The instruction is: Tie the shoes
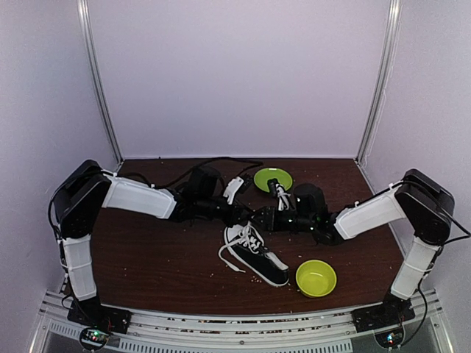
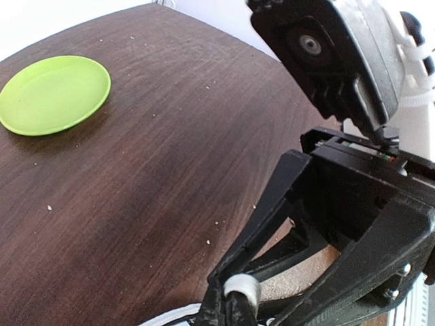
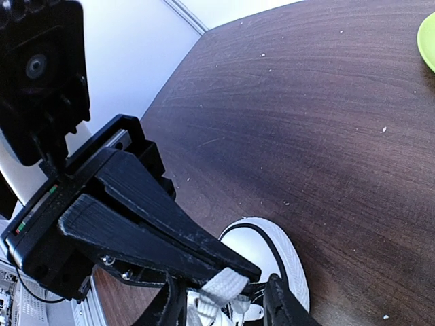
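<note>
Sneaker (image 1: 259, 259) lies diagonally, toe far-left; left fingers (image 3: 170, 227) pinch lace (image 3: 221, 286), right fingers (image 3: 282, 309) pinch it too.

Soft, even light falls from above in the top view, where the pale walls (image 1: 235, 73) carry a faint lilac cast and the dark table (image 1: 147, 257) shows only weak, blurred shadows under the arms and the shoe (image 1: 257, 257). That view is grainy, with fine detail lost. Both wrist views are brighter: a broad pale sheen lies across the wood, and straight lines bow toward the edges. The green plate (image 2: 54, 95) looks vivid and sharp, while the white lace (image 3: 221, 286) near the lens is slightly soft and close to blown out
</note>
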